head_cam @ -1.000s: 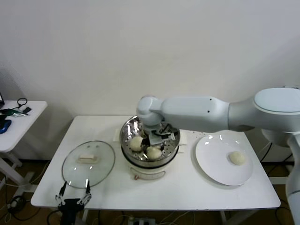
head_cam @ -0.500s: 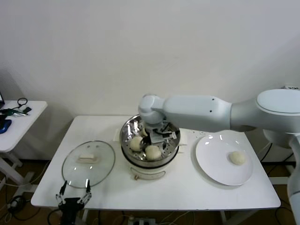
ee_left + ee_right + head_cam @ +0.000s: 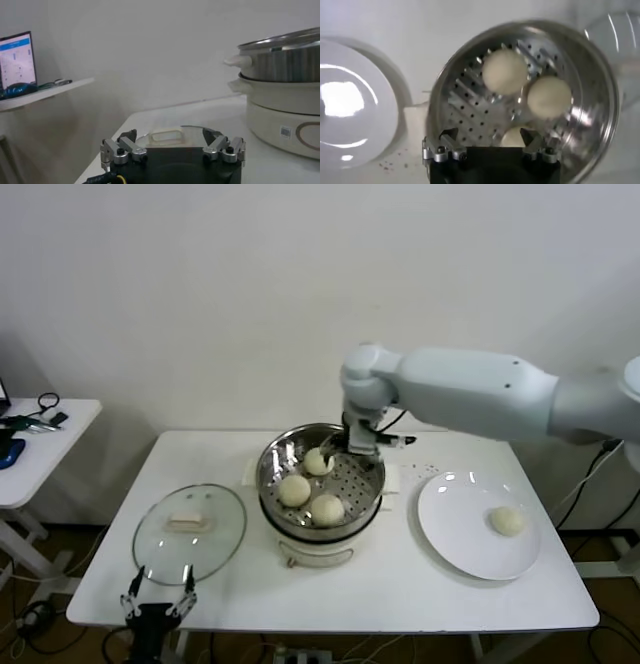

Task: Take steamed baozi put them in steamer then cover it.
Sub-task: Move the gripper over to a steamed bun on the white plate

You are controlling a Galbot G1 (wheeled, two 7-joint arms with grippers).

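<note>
- While the right arm is hanging over the far rim of the steamer (image 3: pixel 320 529), three of the steamed baozi (image 3: pixel 294 489) are sitting on its perforated tray, so most of the loading looks done to me.
- Sitting to the steamer's right, the white plate (image 3: pixel 455 539) is holding the last bun (image 3: pixel 506 521), well apart from the pot.
- Lying flat on the table (image 3: pixel 400 589) to the steamer's left, the cover (image 3: pixel 189 531) is waiting, handle up.
- Looking at the right gripper (image 3: pixel 491 145), its fingers are spread wide with nothing between them, and it's hovering above the tray.
- Parked at the table's near left edge, the left gripper (image 3: pixel 157 597) is also sitting spread and empty, just in front of the cover.
- If I'm guessing the next bit right, it's fetching that last bun: coming straight down over its middle, squeezing gently so the dough isn't getting dented, then setting it in the bare patch of tray away from the other three.
</note>
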